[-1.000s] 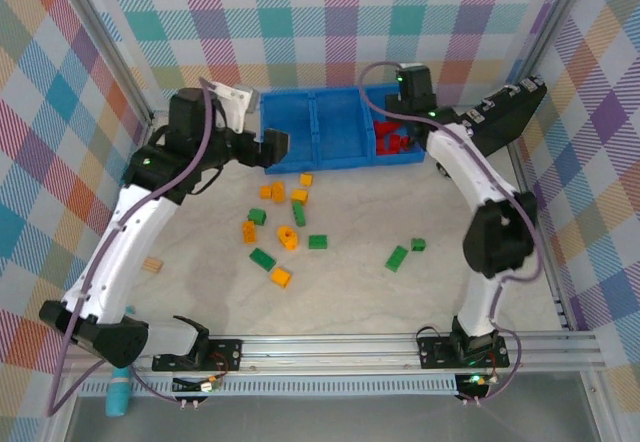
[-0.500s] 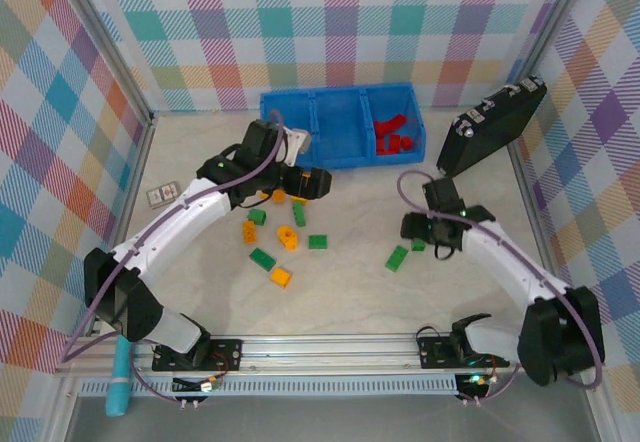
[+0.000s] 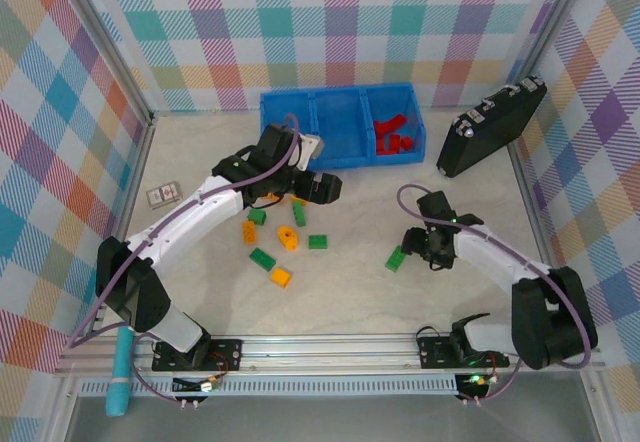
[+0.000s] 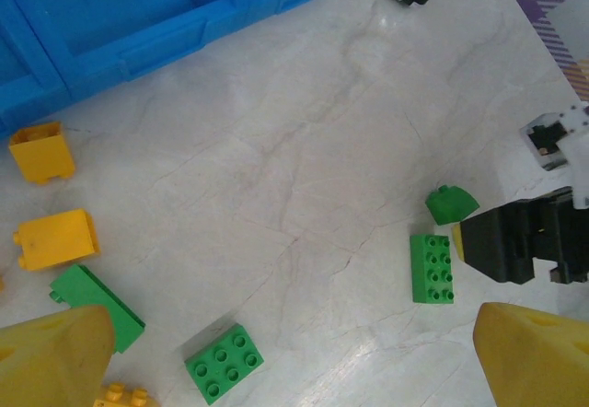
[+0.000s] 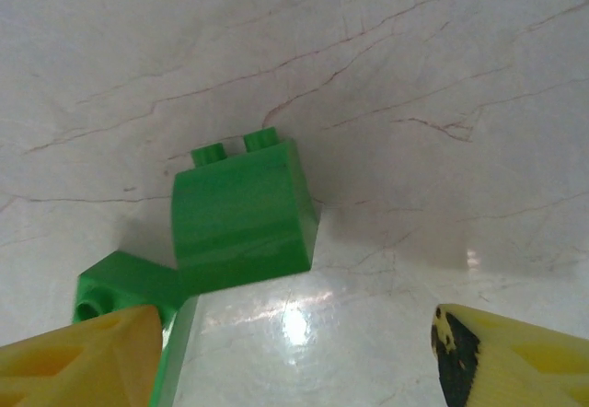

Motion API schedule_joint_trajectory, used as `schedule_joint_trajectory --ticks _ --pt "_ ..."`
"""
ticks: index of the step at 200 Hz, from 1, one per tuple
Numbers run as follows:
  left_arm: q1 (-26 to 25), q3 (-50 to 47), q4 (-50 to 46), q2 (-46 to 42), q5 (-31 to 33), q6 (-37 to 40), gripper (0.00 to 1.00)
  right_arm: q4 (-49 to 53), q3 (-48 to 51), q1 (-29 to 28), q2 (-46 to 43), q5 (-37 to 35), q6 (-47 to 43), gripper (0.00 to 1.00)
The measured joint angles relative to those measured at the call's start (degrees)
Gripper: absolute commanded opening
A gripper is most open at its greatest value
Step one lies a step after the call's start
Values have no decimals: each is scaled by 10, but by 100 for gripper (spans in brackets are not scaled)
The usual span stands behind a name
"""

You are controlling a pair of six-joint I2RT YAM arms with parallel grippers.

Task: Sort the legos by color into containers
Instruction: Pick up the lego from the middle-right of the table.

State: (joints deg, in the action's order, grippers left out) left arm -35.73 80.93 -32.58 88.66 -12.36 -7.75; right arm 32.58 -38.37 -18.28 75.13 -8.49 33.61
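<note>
Hovering low over small green brick (image 5: pixel 244 218), right gripper (image 5: pixel 294 361) had jaws parted either side, nothing grasped, apparently lined up for pick. Left gripper (image 3: pixel 325 188) gaped empty above unsorted legos (image 3: pixel 288 237) mid-table. Red legos (image 3: pixel 392 134) lay in right compartment of blue tray (image 3: pixel 350 157), far side.

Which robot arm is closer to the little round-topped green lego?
Right. The right gripper is just above the round-topped green lego, which sits right in front of its open fingers. The left gripper is farther off, near the blue tray.
</note>
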Motion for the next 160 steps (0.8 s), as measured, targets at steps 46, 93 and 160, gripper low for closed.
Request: schedule_joint_trajectory --ticks 46,93,160 --pt "-3 0 -1 0 0 0 100 -22 -19 0 49 -5 1 60" --pt "-3 0 -1 0 0 0 100 -39 -45 0 96 -5 -5 49" --pt "-3 0 -3 0 9 16 100 -29 -63 1 116 -13 -13 31"
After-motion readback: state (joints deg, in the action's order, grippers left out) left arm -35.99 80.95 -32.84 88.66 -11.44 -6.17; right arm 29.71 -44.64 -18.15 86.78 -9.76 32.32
